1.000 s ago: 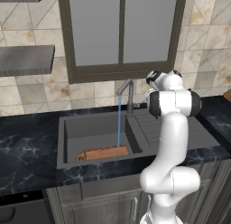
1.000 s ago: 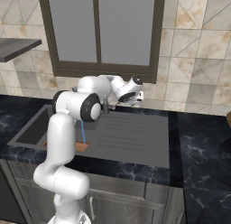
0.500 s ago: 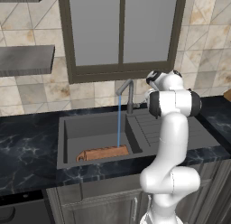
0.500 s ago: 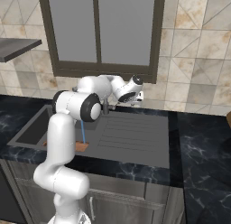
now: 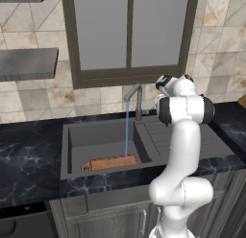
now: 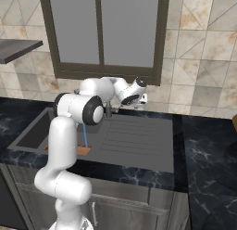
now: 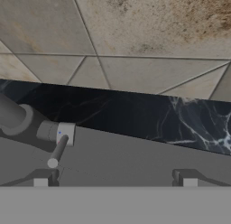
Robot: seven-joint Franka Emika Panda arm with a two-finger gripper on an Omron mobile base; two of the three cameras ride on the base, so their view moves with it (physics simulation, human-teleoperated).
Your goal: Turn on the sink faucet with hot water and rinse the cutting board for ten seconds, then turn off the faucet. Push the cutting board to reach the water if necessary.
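Marbled black countertop (image 5: 29, 160), ribbed sink (image 5: 187, 138)

Water (image 5: 127, 129) from the sink faucet (image 5: 137, 101) onto the cutting board (image 5: 110, 162) in the sink (image 5: 98, 136)

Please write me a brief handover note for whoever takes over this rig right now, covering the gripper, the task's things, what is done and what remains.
Gripper: jaws open, holding nothing, facing the small side lever of the slim grey metal faucet.
Light-blue water stream is running from the spout.
Reddish-brown wooden cutting board lies along the near side of the dark grey sink basin; the stream lands on its right end.
Done: faucet on, board under the water.
Left: finish the rinse, then shut the lever off.
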